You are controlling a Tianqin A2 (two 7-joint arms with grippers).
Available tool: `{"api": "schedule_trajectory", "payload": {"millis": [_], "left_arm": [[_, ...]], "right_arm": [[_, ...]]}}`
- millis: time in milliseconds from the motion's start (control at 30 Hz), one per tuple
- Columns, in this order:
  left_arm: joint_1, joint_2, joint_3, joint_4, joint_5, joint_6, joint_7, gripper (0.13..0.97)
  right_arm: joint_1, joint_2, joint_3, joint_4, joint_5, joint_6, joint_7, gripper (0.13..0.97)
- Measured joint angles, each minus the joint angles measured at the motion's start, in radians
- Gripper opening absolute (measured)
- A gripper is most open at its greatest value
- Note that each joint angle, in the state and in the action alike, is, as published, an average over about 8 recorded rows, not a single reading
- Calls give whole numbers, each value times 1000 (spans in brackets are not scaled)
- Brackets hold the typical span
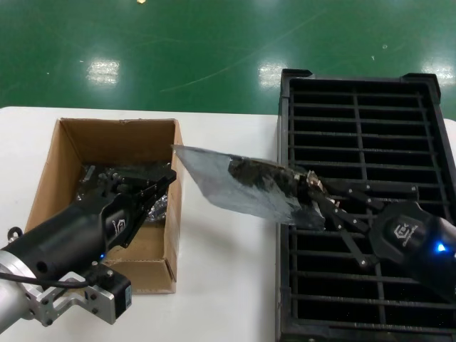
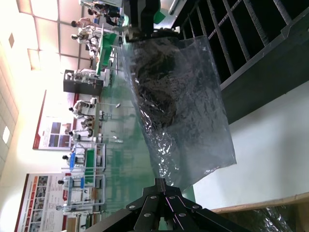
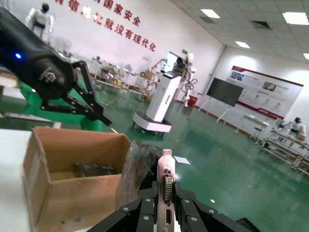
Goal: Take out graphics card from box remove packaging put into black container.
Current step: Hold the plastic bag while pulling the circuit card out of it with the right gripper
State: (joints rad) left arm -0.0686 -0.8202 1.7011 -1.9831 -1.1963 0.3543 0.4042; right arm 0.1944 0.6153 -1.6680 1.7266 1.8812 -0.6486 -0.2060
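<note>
My right gripper (image 1: 312,189) hangs over the near-left part of the black container (image 1: 285,235), shut on the silver bracket end of the graphics card (image 1: 265,178). In the right wrist view that bracket (image 3: 167,181) stands between the fingers (image 3: 145,208). The dark board lies tilted inside the packaging (image 1: 210,174), a translucent grey bag reaching left over the table toward the box (image 1: 71,142). My left gripper (image 1: 168,181) is shut and holds nothing, just above the box's right wall. Its tip (image 2: 161,182) sits close to the bag's free end (image 2: 193,145), and I cannot tell whether they touch.
More shiny bagged items (image 1: 107,177) lie inside the cardboard box. White table (image 1: 228,278) shows between box and crate. The crate's ribbed slots (image 1: 370,128) hold nothing visible. Green floor lies beyond the table's far edge.
</note>
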Motion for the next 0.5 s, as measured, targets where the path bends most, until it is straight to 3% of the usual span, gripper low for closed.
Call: {"api": "schedule_trajectory", "payload": {"millis": [333, 500], "left_arm": [[4, -5, 0, -2, 2, 5, 0, 139], [7, -47, -2, -2, -40, 33, 12, 139]], "right_arm": [[-2, -21, 11, -55, 68, -100, -69, 186], [-3, -26, 6, -66, 76, -128, -94, 186]]}}
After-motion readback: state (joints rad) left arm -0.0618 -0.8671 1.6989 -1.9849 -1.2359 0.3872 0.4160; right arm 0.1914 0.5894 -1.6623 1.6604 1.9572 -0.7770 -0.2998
